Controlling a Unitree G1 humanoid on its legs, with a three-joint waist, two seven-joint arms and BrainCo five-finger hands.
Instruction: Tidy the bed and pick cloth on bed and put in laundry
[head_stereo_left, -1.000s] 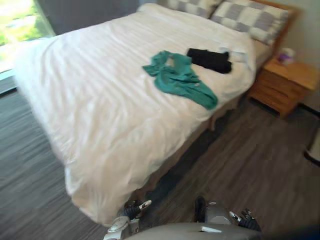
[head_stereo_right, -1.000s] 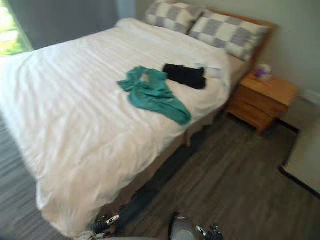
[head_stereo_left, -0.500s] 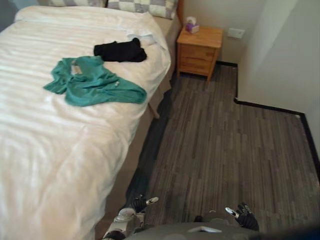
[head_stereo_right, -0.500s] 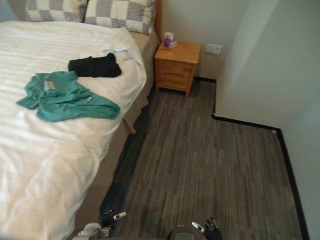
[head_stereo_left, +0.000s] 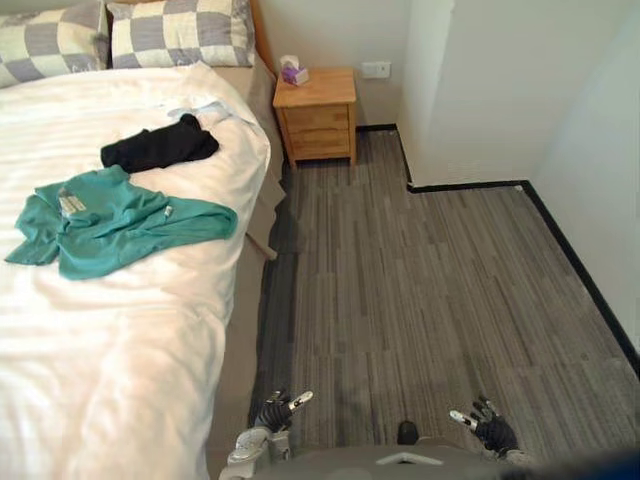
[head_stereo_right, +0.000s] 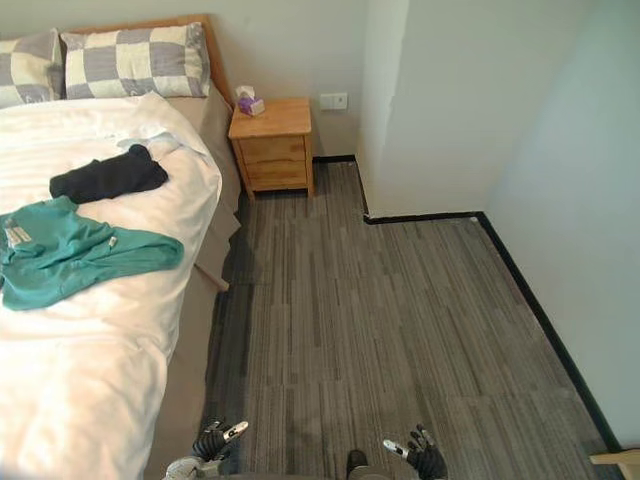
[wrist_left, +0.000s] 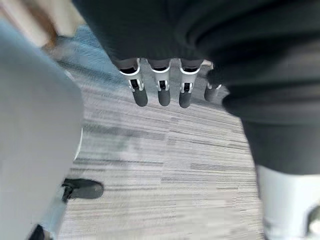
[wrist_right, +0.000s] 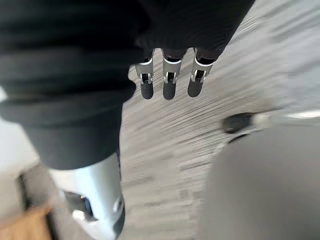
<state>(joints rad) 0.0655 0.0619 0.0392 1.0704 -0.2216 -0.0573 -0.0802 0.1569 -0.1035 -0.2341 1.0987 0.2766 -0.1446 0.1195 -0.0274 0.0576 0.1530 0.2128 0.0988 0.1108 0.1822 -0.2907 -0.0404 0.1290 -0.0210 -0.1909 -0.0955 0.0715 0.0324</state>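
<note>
Left eye view: teal cloth (head_stereo_left: 110, 222) on bed (head_stereo_left: 120, 345); fingers (wrist_left: 163, 95) of left hand (head_stereo_left: 272, 412) and right hand (head_stereo_left: 492, 432) straight, empty.

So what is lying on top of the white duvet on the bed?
A teal garment lies spread near the bed's edge, and a black garment lies beyond it, closer to the checked pillows. Whatever is under the duvet is covered.
</note>
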